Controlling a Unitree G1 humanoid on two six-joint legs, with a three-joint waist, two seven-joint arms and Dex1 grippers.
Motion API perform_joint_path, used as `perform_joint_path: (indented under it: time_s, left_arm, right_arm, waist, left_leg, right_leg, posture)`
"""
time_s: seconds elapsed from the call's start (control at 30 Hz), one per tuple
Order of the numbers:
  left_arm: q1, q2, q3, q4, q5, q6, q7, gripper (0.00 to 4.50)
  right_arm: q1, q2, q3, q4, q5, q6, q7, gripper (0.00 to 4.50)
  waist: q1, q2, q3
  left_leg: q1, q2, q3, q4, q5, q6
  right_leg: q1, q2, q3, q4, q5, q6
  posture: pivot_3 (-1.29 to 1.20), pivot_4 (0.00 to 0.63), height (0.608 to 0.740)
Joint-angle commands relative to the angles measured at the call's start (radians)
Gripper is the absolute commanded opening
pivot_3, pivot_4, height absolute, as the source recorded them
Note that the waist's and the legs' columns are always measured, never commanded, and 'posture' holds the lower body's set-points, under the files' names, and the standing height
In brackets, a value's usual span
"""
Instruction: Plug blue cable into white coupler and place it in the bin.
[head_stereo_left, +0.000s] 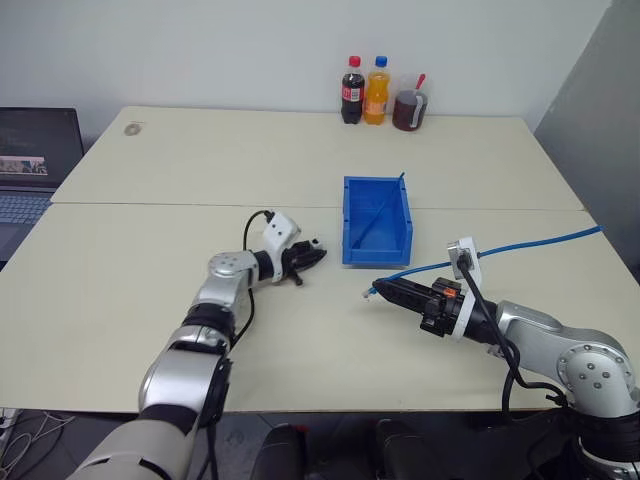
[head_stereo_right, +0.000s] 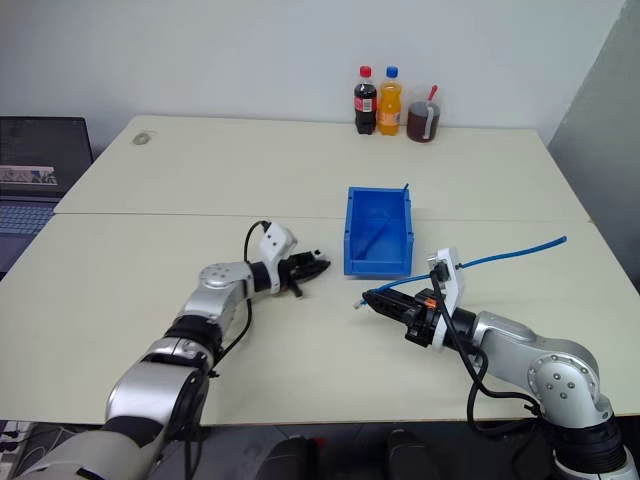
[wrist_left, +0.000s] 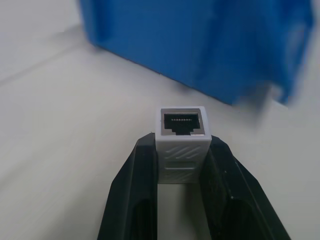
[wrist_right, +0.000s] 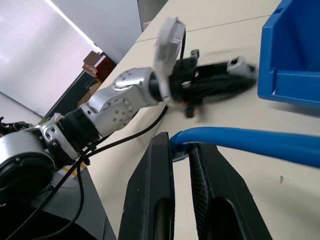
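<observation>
My left gripper is shut on the white coupler, a small white block held between both black fingers. Its dark socket faces up, toward the wrist camera. The bin is a bright-blue box standing just right of that gripper on the table. My right gripper hovers in front of the bin's right corner. It is shut on the blue cable close to the plug end. The cable trails off to the right across the table. In the right wrist view the cable sits between the fingers, with the left gripper opposite.
Two bottles and a cup with a dark drink stand at the table's far edge. A laptop sits off the left side. A seam runs across the tabletop behind the bin.
</observation>
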Motion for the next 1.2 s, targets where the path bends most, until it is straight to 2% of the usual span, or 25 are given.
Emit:
perform_joint_path:
  time_s: [0.03, 0.2, 0.33, 0.6, 0.87, 1.2]
  left_arm:
    - [0.097, 0.102, -0.041, -0.234, -0.043, 0.050, -0.195, 0.78]
    - [0.192, 0.090, -0.083, -0.425, -0.056, 0.032, -0.208, 0.78]
    - [0.234, 0.011, -0.138, -0.501, -0.044, -0.016, -0.184, 0.78]
    - [0.214, -0.071, -0.201, -0.408, -0.011, -0.137, -0.170, 0.78]
    - [0.177, -0.082, -0.208, -0.353, -0.013, -0.152, -0.168, 0.78]
    - [0.179, -0.079, -0.212, -0.359, -0.013, -0.145, -0.166, 0.78]
  right_arm:
    - [-0.040, -0.042, 0.018, -0.021, -0.100, -0.016, 0.079, 0.18]
    - [-0.119, -0.065, 0.079, 0.012, -0.243, -0.046, 0.193, 0.18]
    - [-0.180, -0.096, 0.195, 0.016, -0.430, -0.111, 0.307, 0.18]
    - [-0.202, -0.098, 0.282, 0.034, -0.601, -0.187, 0.454, 0.18]
    - [-0.176, -0.112, 0.336, 0.073, -0.743, -0.243, 0.554, 0.18]
    - [-0.185, -0.076, 0.349, 0.132, -0.837, -0.278, 0.600, 0.18]
  waist:
    - [-0.001, 0.000, 0.000]
    - [0.017, 0.001, 0.000]
    - [0.019, 0.001, 0.000]
    - [0.011, 0.001, 0.000]
    - [0.012, 0.001, 0.000]
    - [0.011, 0.001, 0.000]
  left_leg:
    - [0.000, 0.000, 0.000, 0.000, 0.000, 0.000]
    - [0.001, 0.000, -0.001, 0.002, 0.000, 0.000]
    - [0.000, 0.000, 0.000, 0.003, 0.000, 0.000]
    - [0.000, 0.000, 0.000, 0.003, 0.000, 0.000]
    - [0.000, -0.001, 0.000, 0.003, 0.000, 0.000]
    - [0.000, -0.001, 0.000, 0.003, 0.000, 0.000]
  right_leg:
    - [0.000, 0.000, 0.000, 0.000, 0.000, 0.000]
    - [0.001, -0.001, 0.000, 0.001, -0.001, 0.001]
    - [0.001, -0.003, 0.002, -0.001, 0.000, 0.002]
    - [0.000, 0.000, 0.000, 0.000, 0.000, 0.001]
    - [0.000, 0.000, 0.001, 0.000, 0.000, 0.002]
    - [0.000, 0.000, 0.000, 0.001, 0.000, 0.001]
  posture:
    - [0.00, 0.150, 0.740]
    - [0.00, 0.150, 0.740]
    - [0.00, 0.150, 0.740]
    - [0.00, 0.150, 0.740]
    - [0.00, 0.150, 0.740]
    - [0.00, 0.150, 0.740]
